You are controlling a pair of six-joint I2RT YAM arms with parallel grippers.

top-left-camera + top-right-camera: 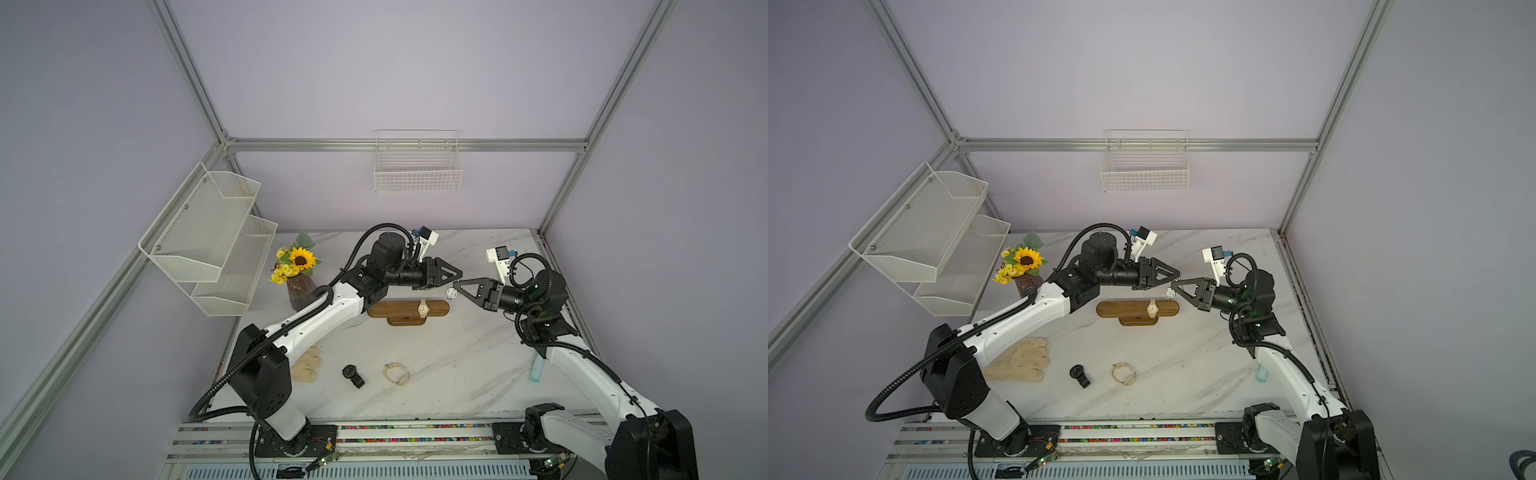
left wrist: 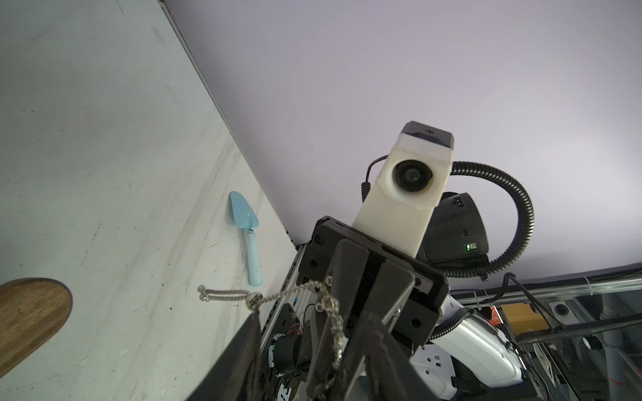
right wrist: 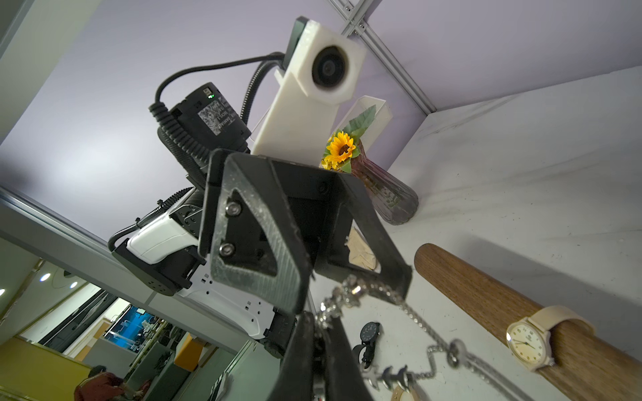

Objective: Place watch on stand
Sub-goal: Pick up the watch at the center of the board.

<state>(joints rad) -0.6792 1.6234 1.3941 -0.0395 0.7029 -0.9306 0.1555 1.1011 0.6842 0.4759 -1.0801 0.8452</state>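
Right gripper point(image 1: 455, 285) is clamped on the silver watch's point(image 1: 452, 293) chain band, aloft near the stand's point(image 1: 390, 309) end, and links snagging on the parted left gripper point(image 1: 460, 273) could yank it loose onto the bench point(image 1: 457, 365).

Nothing legible: only a blurred white label point(image 3: 217, 119) on a black motor housing point(image 3: 189, 113).
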